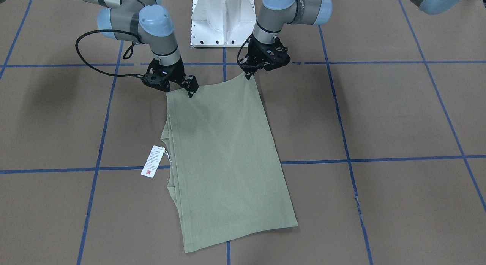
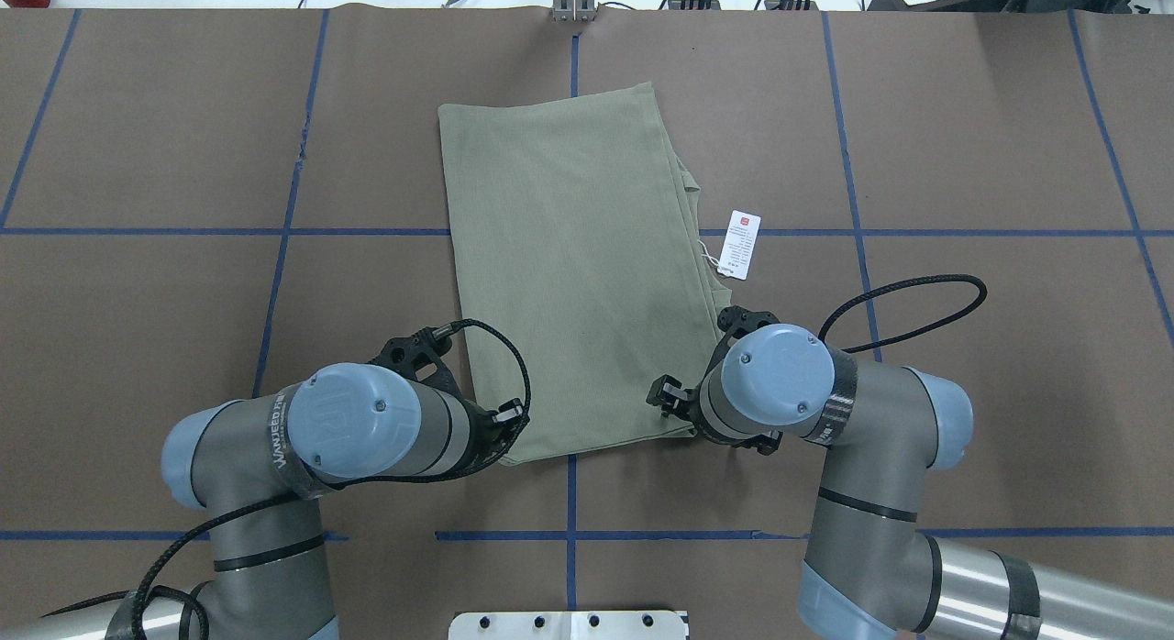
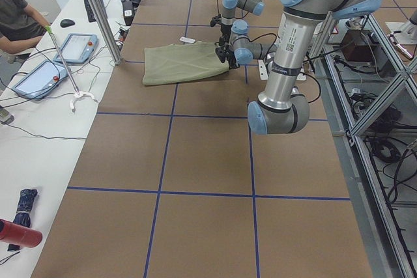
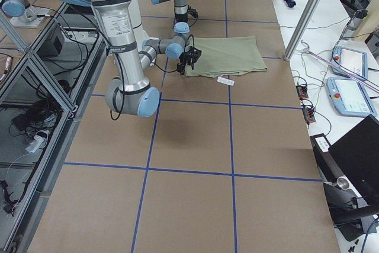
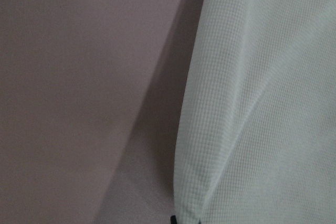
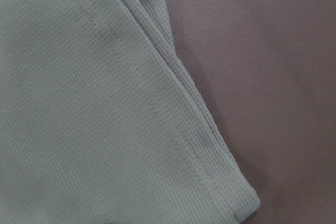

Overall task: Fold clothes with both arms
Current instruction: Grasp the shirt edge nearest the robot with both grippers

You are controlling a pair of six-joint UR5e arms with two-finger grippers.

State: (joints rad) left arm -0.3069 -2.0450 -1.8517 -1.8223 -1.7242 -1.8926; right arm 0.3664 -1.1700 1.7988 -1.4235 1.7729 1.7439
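Exterior front-facing view: the sage-green shirt [image 1: 224,151] lies mid-worktop [image 1: 379,113] as a long strip, with one short end on the robot's side. The left gripper [image 1: 248,73] looks clamped on that end's corner, the cloth drawn up to a peak. The right gripper [image 1: 191,89] sits on the other corner, but I can't tell if it's got hold. I'd raise both evenly, keep the edge taut, and lay it on the far hem. Mind the hang tag [image 1: 153,161] sticking out.

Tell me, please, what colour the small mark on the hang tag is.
Red, on the white hang tag; the overhead exterior view shows it best.
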